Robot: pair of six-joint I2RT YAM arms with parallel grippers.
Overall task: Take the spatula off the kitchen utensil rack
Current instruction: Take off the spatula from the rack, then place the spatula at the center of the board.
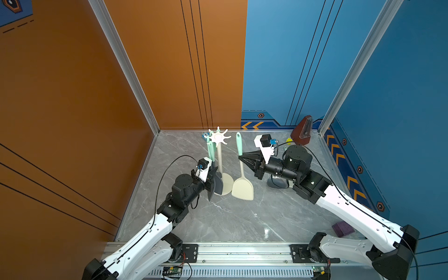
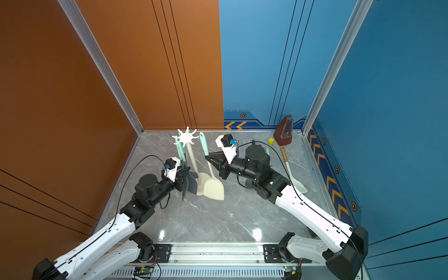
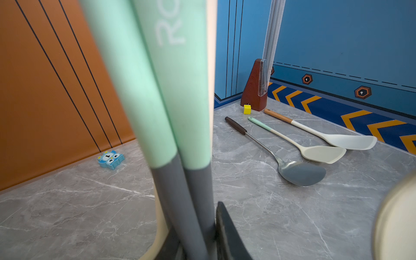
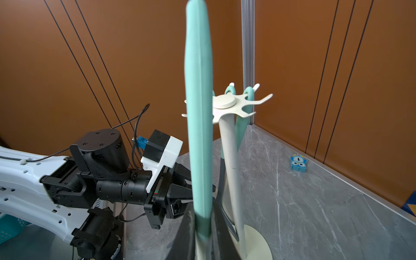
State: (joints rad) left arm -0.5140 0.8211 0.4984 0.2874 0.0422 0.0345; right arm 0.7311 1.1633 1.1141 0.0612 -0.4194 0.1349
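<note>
Right arm extends toward the rack (image 1: 220, 157), right gripper (image 1: 240, 157) clamped on the upright spatula (image 1: 243, 188).

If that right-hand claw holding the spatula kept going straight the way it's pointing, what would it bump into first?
Most likely the kitchen utensil rack: in a top view the right gripper, shut on the spatula, aims at its upright pole. Depth is hard to judge, so it might pass just beside.

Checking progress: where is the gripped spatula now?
In both top views the spatula is upright just right of the kitchen utensil rack, off its hooks, handle in the right gripper.
</note>
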